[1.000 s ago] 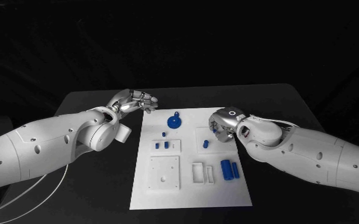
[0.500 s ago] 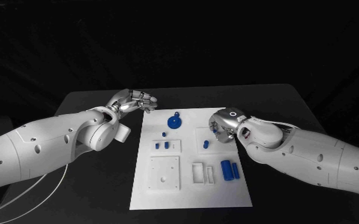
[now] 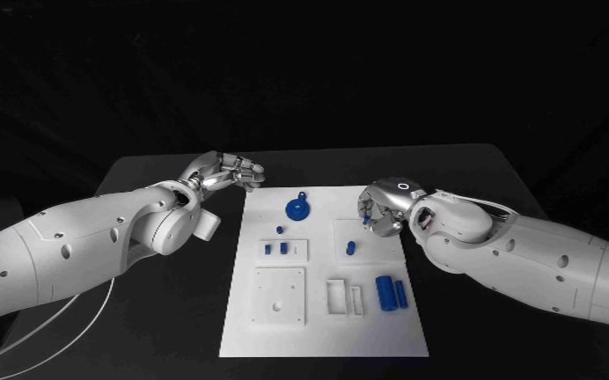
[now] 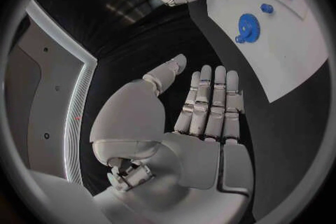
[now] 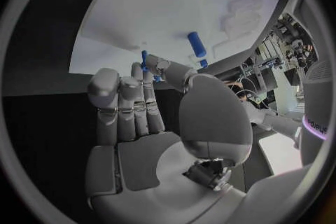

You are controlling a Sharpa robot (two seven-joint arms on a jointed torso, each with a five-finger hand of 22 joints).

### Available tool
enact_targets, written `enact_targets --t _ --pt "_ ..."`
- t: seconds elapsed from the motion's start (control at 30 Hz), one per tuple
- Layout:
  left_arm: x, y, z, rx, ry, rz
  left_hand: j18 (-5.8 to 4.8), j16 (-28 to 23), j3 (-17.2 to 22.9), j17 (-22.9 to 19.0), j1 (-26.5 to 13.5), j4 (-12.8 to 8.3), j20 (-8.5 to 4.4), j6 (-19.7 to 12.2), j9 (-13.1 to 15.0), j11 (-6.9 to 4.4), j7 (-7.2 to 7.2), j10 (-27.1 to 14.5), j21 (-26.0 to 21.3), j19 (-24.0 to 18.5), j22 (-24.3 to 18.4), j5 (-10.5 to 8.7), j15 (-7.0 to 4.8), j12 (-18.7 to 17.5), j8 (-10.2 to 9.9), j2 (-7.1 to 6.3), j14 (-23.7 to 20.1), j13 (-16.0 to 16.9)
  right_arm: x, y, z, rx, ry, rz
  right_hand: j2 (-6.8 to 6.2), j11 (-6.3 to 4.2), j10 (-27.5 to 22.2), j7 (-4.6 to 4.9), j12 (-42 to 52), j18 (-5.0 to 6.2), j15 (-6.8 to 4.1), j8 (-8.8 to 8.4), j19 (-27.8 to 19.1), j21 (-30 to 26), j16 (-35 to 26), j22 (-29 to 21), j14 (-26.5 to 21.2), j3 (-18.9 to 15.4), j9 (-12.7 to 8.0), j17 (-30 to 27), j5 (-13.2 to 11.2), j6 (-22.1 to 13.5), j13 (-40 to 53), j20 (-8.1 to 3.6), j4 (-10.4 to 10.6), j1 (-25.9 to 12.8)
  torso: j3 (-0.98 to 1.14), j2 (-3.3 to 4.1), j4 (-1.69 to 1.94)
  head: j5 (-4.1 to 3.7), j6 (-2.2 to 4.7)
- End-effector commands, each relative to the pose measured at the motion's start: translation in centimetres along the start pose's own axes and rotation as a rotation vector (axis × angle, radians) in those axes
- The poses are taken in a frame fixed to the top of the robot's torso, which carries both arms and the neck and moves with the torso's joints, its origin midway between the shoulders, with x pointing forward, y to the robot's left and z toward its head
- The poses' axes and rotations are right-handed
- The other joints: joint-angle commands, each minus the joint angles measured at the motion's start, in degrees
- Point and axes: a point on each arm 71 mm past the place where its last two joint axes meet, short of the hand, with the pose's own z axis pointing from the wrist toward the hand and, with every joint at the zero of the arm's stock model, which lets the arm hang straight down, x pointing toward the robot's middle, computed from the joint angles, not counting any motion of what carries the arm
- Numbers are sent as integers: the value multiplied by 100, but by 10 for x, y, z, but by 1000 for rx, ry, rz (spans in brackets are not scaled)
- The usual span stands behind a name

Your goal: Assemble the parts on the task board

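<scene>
Presently right hand (image 3: 379, 208) pinches a small blue pin (image 5: 144, 60) above the board (image 3: 324, 323), apparently for insertion; left hand (image 3: 226, 171) idles off-board, fingers extended, empty.

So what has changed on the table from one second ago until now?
The right hand rose slightly and moved toward the board's far edge, pinching a small blue pin. The left hand stayed beside the task board, holding nothing. The blue gear and two cylinders did not move.
</scene>
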Motion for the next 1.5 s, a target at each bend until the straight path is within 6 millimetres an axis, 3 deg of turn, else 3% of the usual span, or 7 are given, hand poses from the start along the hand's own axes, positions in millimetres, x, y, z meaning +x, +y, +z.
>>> enact_targets --t 0.03,0.27,0.53,0.63,0.83,1.13,1.5 --pt "2 -2 1 16 10 -9 89 -25 -24 7 -36 -19 22 19 -9 26 33 18 -36 9 6 17 4 -2 22 19 23 -10 -2 0 -1 -4 28 60 2 14 447 7 13 934 -43 21 -1 26 2 119 -17 7 11 -7 23 27 6 -53 -17 -83 0 5 -4 -3 8" --pt "2 -2 1 17 9 -9 88 -31 -24 8 -36 -20 22 17 -10 27 34 15 -39 7 7 18 5 -3 23 17 22 -15 -15 5 -2 -18 6 126 25 16 445 8 -3 934 -42 14 -10 31 -1 117 -22 -15 19 -4 71 22 25 -60 -39 -104 -6 5 0 12 6" --pt "2 -3 1 20 2 -7 88 -36 -23 11 -34 -21 23 16 -11 28 34 14 -41 6 7 20 6 -3 24 19 22 -19 -25 51 1 -140 -49 151 58 18 443 10 -22 934 -40 8 -20 36 -3 114 -27 -47 29 -1 129 17 48 -66 -72 -125 1 7 -1 125 8" --pt "3 -3 2 21 -1 -6 88 -38 -22 12 -33 -21 23 17 -12 29 34 14 -42 6 8 21 6 -3 25 20 22 -21 -26 65 4 -173 -54 139 65 18 443 10 -26 934 -40 6 -21 37 -4 112 -27 -52 30 -1 139 16 52 -67 -80 -126 1 7 1 190 3" --pt "4 -4 2 21 -10 -4 88 -41 -21 14 -32 -21 24 18 -12 28 34 15 -43 6 9 22 6 -2 27 21 24 -23 -20 99 7 -251 -55 92 70 18 443 10 -29 934 -40 5 -22 37 -4 112 -27 -56 32 0 143 15 56 -68 -86 -127 -15 3 -1 435 -40" --pt "10 -5 5 21 -10 -5 88 -46 -18 18 -32 -15 24 23 -13 28 32 19 -44 9 10 25 6 1 33 28 29 -28 7 134 4 -332 -11 48 71 18 443 10 -32 934 -40 5 -23 38 -4 111 -27 -60 34 1 148 15 60 -70 -98 -125 -14 4 12 639 -107" --pt "12 -6 6 24 -6 -9 87 -50 -20 21 -37 -12 25 23 -14 28 32 20 -46 9 12 25 6 1 35 24 31 -32 34 156 1 -374 30 33 69 17 444 8 -36 934 -40 4 -23 38 -3 110 -25 -60 37 1 146 17 65 -72 -108 -121 -8 7 2 850 -214"
